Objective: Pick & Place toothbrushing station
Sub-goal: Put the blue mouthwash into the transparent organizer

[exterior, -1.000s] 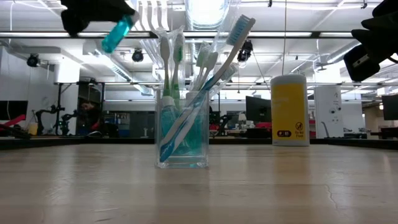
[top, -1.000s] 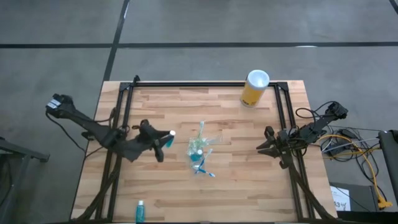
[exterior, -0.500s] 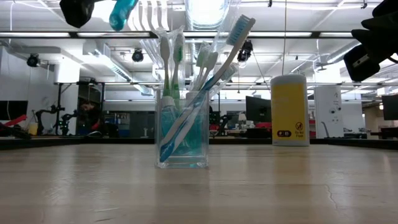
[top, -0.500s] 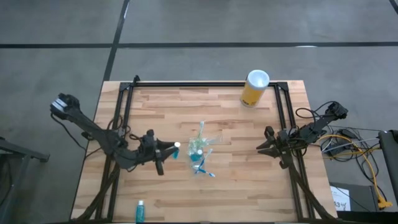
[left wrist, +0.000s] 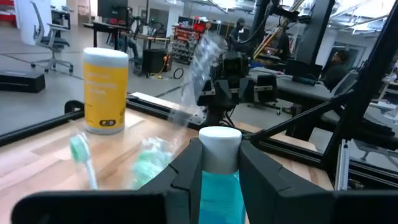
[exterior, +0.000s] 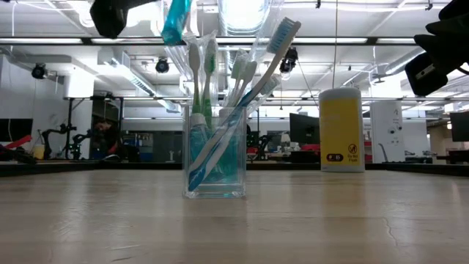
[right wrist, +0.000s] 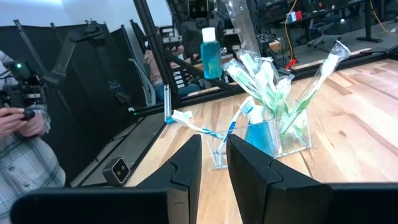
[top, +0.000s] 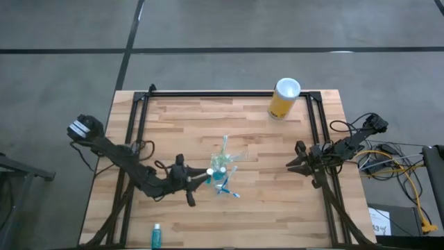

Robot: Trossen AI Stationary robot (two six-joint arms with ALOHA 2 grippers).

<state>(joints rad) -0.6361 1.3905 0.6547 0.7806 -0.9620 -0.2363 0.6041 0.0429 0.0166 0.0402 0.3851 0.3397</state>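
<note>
The left gripper (top: pixel 201 177) is carrying 1 teal tube (exterior: pixel 174 20), white cap forward, clamped between its fingers (left wrist: pixel 186 174). It hangs above the table (top: pixel 277 201), just beside the clear cup (exterior: pixel 214 150) near the middle of the table. From the low view the tube is higher than the cup's rim and a little off to one side of it.

I'd say this is the carry-and-place step: the tube looks about ready to go into the cup. The next move seems to call for bringing it over the opening and lowering it before letting go.

What stands in the way is the cup's own load. The toothbrushes (exterior: pixel 242 88) lean out at angles above the rim, some in crinkly clear wrap, and a teal tube already sits inside, so the free gap looks small.

Another teal tube (top: pixel 157 235) lies near the table's front edge, well apart. The yellow cylinder (top: pixel 284 98) stands at the far edge. The right gripper (top: pixel 297 158) waits at the right side, its fingers narrowly apart and holding nothing.
</note>
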